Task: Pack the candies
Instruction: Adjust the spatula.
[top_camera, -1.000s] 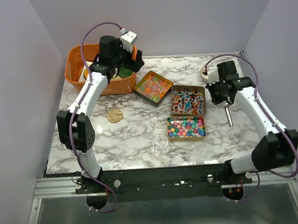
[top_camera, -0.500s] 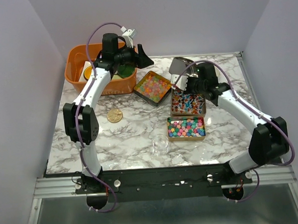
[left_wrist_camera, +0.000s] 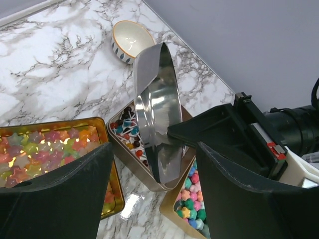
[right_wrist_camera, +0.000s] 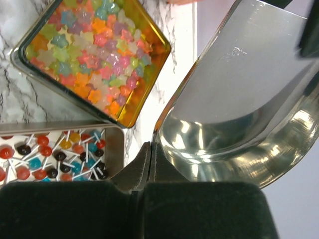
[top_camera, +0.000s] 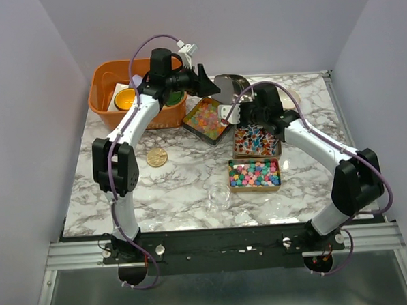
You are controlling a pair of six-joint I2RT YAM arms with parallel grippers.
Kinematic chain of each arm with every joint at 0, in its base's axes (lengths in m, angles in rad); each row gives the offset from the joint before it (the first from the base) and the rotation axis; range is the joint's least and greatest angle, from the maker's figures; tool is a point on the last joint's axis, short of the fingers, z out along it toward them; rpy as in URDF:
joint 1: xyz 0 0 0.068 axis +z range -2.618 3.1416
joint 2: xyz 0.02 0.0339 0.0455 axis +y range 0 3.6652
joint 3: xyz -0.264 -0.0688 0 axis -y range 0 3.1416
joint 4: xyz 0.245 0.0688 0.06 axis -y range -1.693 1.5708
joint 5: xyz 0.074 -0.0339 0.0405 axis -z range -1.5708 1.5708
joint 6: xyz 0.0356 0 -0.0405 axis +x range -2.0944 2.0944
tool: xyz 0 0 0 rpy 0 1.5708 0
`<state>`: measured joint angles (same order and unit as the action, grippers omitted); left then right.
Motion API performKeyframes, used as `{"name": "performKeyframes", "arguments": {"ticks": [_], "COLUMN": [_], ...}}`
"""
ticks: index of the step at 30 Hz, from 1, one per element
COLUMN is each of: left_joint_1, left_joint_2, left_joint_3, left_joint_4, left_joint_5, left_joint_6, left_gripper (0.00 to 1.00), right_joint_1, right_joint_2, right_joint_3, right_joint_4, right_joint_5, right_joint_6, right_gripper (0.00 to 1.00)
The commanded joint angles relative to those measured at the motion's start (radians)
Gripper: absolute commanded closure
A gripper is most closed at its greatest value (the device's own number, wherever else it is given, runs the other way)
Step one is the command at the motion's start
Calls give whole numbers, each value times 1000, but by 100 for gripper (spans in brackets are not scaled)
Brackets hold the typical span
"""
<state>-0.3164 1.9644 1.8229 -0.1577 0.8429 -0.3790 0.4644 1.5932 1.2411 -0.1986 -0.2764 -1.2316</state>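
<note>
My right gripper [right_wrist_camera: 149, 167] is clamped hard on the near edge of the steel tin lid, the rest of it standing out past the fingertips. My left gripper [left_wrist_camera: 153, 149] is spread wide with nothing in it; the lid shows in the gap between its fingers, though I cannot tell if either one touches it. The candies sit in three tins [top_camera: 219, 132]: pastel stars [left_wrist_camera: 45, 149] just past the left gripper's left finger, lollipops [left_wrist_camera: 127, 130] under the lid between the fingers, bright sweets [left_wrist_camera: 192, 199] beside its right finger.
</note>
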Motion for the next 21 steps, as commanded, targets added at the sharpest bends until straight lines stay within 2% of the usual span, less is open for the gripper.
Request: {"name": "performKeyframes", "arguments": {"ticks": [1,5,8,11,12,14,15,16,17,19,20,21], "left_joint_1": [-3,-3,-3,-6,-7,-9,-4,0,7,33,40,48], "left_joint_2": [33,39,47,56,59,57,54,53,53,60,68,80], "left_joint_3": [24,15,1,-33,-40,-45,-45,-47,-56,-62,-60,-53], "left_joint_4": [23,44,90,188,205,216,213,213,239,303,361,381], "left_joint_5": [-7,-5,25,76,103,110,105,104,111,184,215,237], "left_joint_6": [-11,-24,-41,-96,-106,-110,-109,-109,-133,-179,-210,-242], "left_gripper": [23,28,40,63,77,90,100,100,100,100,100,100], "right_joint_1": [31,37,37,37,37,37,37,34,27,-34,-65,-99], "right_joint_2": [8,1,-13,-21,-18,-18,-22,-27,-42,-61,-71,-85], "right_joint_3": [47,40,35,34,38,44,52,70,101,239,286,338], "right_joint_4": [70,68,54,39,33,19,18,-1,-110,-270,-426,-480], "right_joint_5": [5,-10,-20,-33,-35,-24,-5,12,28,-29,-138,-194], "right_joint_6": [-31,-45,-66,-89,-92,-98,-85,-69,-40,9,64,101], "right_gripper": [99,99,99,99,99,99,91,73,48,36,27,25]}}
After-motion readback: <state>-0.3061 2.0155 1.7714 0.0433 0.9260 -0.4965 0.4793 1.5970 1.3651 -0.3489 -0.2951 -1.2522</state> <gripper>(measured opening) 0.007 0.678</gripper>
